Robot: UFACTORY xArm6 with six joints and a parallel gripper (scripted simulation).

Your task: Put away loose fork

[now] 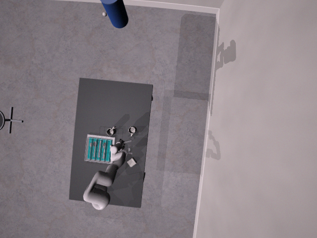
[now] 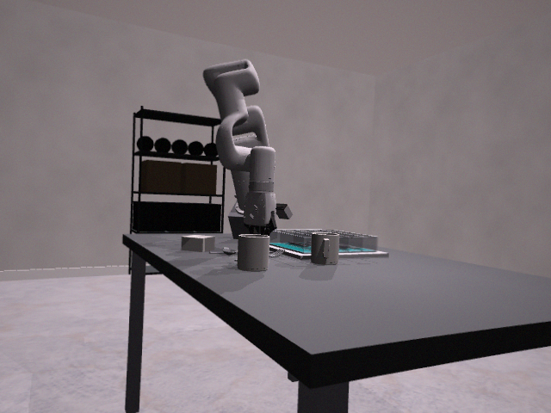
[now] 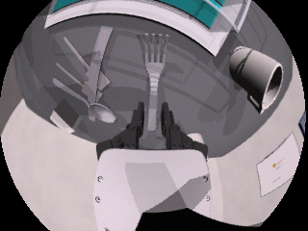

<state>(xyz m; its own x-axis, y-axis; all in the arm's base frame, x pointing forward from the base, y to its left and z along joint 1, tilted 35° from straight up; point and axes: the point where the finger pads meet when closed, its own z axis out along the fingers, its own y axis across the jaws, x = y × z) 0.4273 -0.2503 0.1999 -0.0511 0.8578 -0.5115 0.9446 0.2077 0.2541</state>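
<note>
The loose fork (image 3: 153, 71) lies flat on the dark table beside the tray, its tines toward the tray. My gripper (image 3: 152, 109) (image 1: 123, 145) (image 2: 258, 231) is low over the table with its fingers partly open, one on each side of the fork's handle. I see no grip on the handle. The cutlery tray (image 3: 195, 27) (image 1: 100, 136) (image 2: 371, 250) has a white rim and teal slots, and lies just beyond the fork's tines. The cutlery inside the slots is too small to tell apart.
A spoon (image 3: 103, 114) and a knife (image 3: 99, 58) lie on the table left of the fork. Two grey mugs (image 1: 110, 131) (image 1: 132, 130) (image 2: 253, 252) (image 2: 324, 248) stand near the tray, and one mug (image 3: 257, 77) shows in the wrist view. A small box (image 1: 131, 162) (image 2: 197, 243) lies to the side.
</note>
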